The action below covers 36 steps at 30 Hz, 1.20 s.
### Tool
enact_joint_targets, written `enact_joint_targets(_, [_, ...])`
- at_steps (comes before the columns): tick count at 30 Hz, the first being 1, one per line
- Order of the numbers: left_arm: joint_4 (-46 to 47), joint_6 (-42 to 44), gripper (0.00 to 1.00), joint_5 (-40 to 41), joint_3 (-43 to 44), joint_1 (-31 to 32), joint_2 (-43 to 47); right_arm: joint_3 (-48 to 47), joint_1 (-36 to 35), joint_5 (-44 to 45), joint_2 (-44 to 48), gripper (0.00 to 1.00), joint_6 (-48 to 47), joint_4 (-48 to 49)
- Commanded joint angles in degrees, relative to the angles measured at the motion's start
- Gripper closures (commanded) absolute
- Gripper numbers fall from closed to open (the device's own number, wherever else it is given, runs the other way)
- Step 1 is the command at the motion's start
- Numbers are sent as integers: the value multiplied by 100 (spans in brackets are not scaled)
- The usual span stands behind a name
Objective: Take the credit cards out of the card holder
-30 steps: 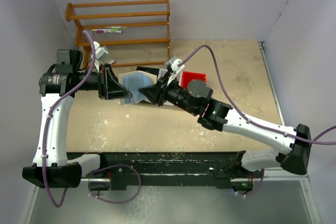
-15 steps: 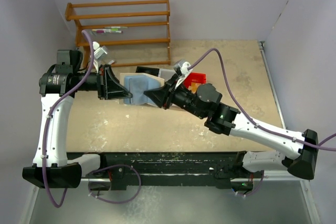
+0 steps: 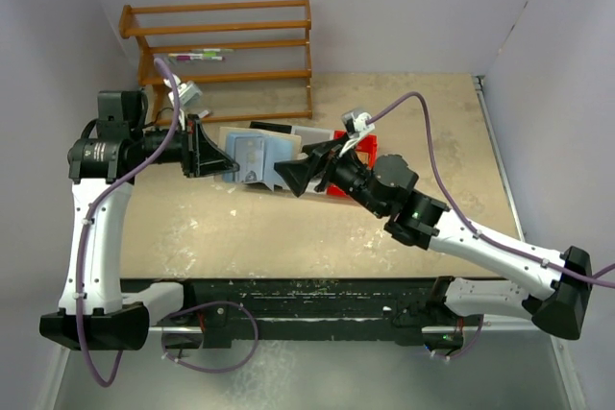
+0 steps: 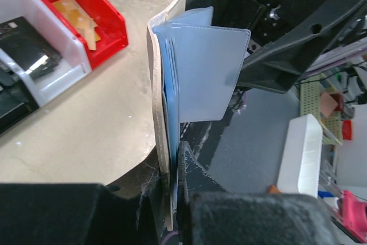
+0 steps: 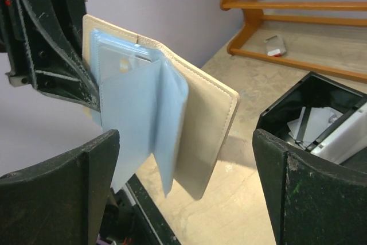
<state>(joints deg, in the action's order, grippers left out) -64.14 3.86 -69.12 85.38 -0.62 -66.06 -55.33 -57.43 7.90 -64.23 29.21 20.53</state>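
Note:
The card holder (image 5: 203,121) hangs open above the table, tan outside, with bluish clear sleeves (image 5: 135,104) fanning out of it. My left gripper (image 4: 172,199) is shut on its tan cover and back sleeves, seen from above at the holder's left edge (image 3: 223,160). The credit cards show only as pale shapes inside the sleeves (image 4: 200,73); I cannot tell them apart. My right gripper (image 5: 186,193) stands wide open just right of the holder (image 3: 255,154), with nothing between its fingers (image 5: 57,199). From above, the right gripper (image 3: 296,176) points left at the holder.
A red bin (image 4: 86,15) with tan pieces and a white bin (image 4: 34,64) stand behind the holder. A black bin (image 5: 309,113) holding pale flat pieces is just behind the holder, left of the white bin. A wooden rack (image 3: 226,45) with pens stands at the back left.
My right gripper has opened wide and drawn back to the right, away from the holder. The holder's sleeves have fanned open. The left gripper keeps its hold.

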Motion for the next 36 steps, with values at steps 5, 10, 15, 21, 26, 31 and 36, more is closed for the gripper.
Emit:
enact_joint_targets(5, [353, -86, 100, 367, 13, 18, 222, 6, -54, 1047, 421, 2, 61, 94])
enact_joint_targets(10, [312, -63, 100, 171, 10, 16, 144, -484, -51, 923, 815, 21, 127, -614])
enact_joint_targets(15, [358, -153, 100, 375, -17, 16, 63, -937, -63, 61, 712, 32, 161, -664])
enact_joint_targets(21, [359, -186, 100, 158, -32, 18, 80, -1612, -57, -2093, -269, 35, 643, -485])
enact_joint_targets(26, [312, -250, 100, -519, 46, 18, 73, -1638, 347, -3443, -746, 38, 1239, -171])
enact_joint_targets(31, [208, -267, 100, -1276, 45, 18, -34, -1045, 1009, -4055, -514, 44, 1816, 417])
enact_joint_targets(36, [191, -310, 100, -1630, 40, 18, -105, -953, 1150, -4209, -520, 48, 1834, 372])
